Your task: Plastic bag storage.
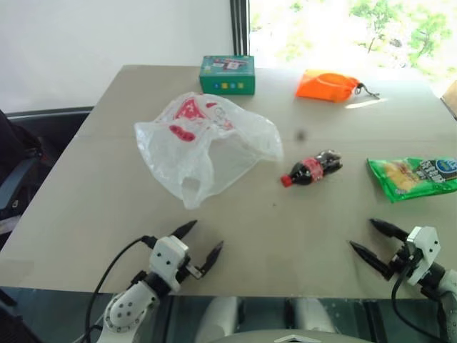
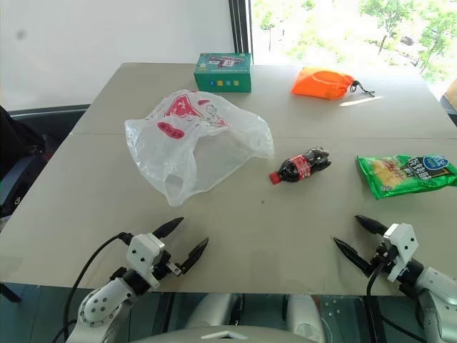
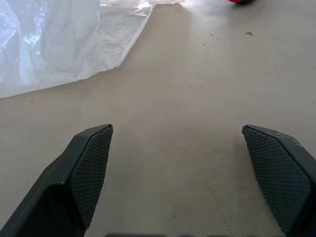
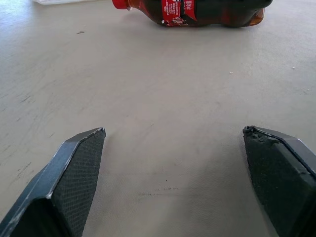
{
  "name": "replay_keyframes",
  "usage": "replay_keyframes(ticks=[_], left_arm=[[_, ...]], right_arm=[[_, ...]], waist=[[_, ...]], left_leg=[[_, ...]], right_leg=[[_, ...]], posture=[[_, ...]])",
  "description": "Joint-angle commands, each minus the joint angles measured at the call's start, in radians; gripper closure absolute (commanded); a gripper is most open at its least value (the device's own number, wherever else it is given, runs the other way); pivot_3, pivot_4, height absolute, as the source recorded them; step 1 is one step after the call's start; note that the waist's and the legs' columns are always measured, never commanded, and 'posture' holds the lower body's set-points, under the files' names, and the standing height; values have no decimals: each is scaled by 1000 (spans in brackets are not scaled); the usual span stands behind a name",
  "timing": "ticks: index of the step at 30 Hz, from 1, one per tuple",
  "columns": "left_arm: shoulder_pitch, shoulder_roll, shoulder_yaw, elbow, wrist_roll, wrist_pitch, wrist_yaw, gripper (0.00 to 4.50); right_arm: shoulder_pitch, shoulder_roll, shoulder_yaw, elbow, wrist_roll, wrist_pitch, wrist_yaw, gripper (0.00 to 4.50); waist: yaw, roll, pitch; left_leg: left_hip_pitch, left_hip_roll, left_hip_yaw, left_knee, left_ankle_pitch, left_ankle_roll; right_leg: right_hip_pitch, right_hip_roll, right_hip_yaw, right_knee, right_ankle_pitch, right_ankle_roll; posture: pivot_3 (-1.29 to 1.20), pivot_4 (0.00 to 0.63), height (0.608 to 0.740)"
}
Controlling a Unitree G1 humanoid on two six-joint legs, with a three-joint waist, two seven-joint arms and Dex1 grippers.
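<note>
On the beige surface [image 1: 86, 214], the left pincer [image 1: 203, 239] hovered wide open and empty just short of the plastic bag [image 1: 203, 143] lying crumpled left of centre, a cola bottle [image 1: 312, 169] lay right of it, and the right pincer [image 1: 370, 237] gaped empty too.

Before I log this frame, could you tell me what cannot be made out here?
- Plastic bag: whether anything is inside; its crumpled film hides that in the eye views.
- Green snack packet: far end cut off by the left eye view's edge.
- Green box: print too small to read.
</note>
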State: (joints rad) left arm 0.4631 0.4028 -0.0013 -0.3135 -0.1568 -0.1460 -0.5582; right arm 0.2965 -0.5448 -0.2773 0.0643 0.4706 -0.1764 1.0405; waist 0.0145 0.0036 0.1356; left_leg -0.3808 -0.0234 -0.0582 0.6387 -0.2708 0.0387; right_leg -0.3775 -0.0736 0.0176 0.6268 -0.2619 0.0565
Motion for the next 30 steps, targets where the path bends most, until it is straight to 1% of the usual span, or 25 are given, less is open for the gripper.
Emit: replay_keyframes(ticks=[1,15,22,27,30], left_arm=[[15,3,2,3,4,6,4,43],[29,-9,0,2,-5,-11,20,43],[24,-16,19,-11,-9,-15,42,43],[34,-30,23,-63,-5,-7,69,43],[32,-53,48,-126,1,1,124,43]], right_arm=[[-6,6,11,4,-6,-4,4,0],[-18,14,19,23,-13,-21,14,0],[-25,14,18,44,-13,-35,26,0],[-33,18,39,25,-13,-40,46,0],[-34,20,74,-51,0,-21,55,0]], waist=[[0,0,0],[-2,0,0],[-2,0,0],[-2,0,0],[-2,-1,1]], left_leg=[[0,0,0,0,0,0],[1,1,1,2,0,0],[1,1,1,3,0,0],[1,1,1,4,0,0],[1,2,0,4,0,0]], right_leg=[[0,0,0,0,0,0],[1,1,1,1,0,0],[1,1,1,1,0,0],[2,2,1,2,0,0],[1,2,1,2,0,0]], posture=[[0,150,740],[0,150,740],[0,150,740],[0,150,740],[0,150,740]])
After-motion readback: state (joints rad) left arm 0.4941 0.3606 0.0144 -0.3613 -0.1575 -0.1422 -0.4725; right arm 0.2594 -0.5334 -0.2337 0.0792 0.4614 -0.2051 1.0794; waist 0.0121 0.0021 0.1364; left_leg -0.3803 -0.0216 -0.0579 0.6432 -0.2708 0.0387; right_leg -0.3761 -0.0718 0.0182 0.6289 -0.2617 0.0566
